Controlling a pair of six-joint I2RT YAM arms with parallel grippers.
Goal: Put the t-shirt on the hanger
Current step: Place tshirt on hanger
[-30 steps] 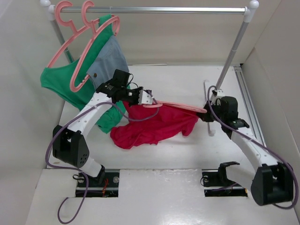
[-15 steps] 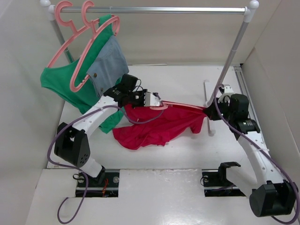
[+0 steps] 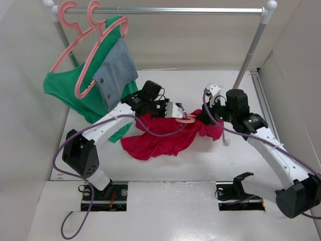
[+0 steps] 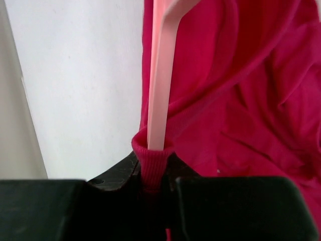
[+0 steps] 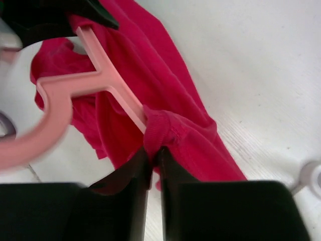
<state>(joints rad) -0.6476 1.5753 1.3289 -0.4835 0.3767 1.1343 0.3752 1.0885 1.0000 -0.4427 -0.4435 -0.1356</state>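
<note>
The left gripper is pinched shut on the ribbed neckband of the t-shirt, where one arm of the hanger runs into it. The right gripper clamps neckband cloth bunched over the hanger's other arm, near its hook. The rest of the shirt droops below the hanger onto the table.

Lab booth: white walls, garment rail

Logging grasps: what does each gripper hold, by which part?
Both pinch the t-shirt: the left gripper a ribbed edge where one hanger arm enters, the right gripper a bunched edge around the other arm. Cannot tell if the hanger is clamped.
</note>
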